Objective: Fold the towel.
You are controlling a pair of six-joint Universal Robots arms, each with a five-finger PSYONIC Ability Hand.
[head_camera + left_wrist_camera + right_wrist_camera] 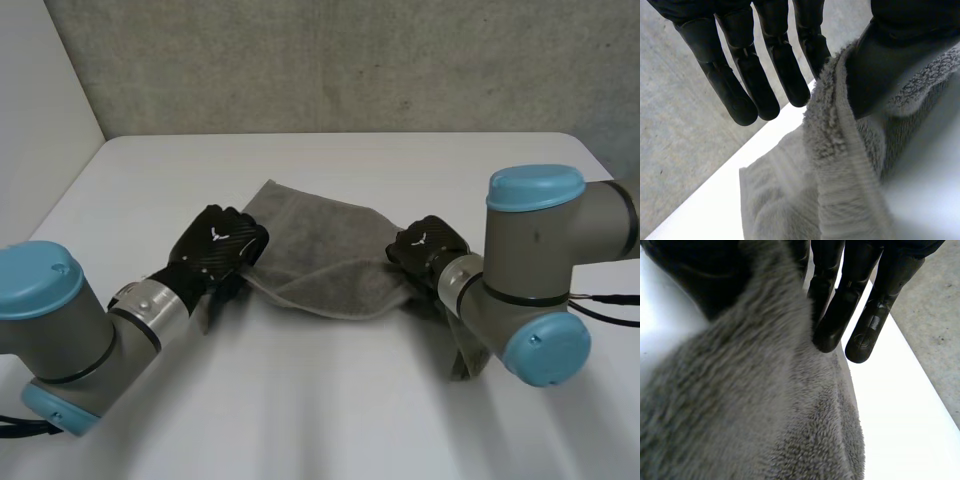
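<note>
The left hand (218, 245) is pinching the left edge of the towel (320, 250) between its thumb and straight fingers. The right hand (428, 248) is pinching the right edge the same way. Between them the grey towel sags, its near part held up off the white table (330, 160) and its far part lying on it.

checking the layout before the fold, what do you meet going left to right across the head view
left arm → left hand → towel → right hand → right arm
</note>
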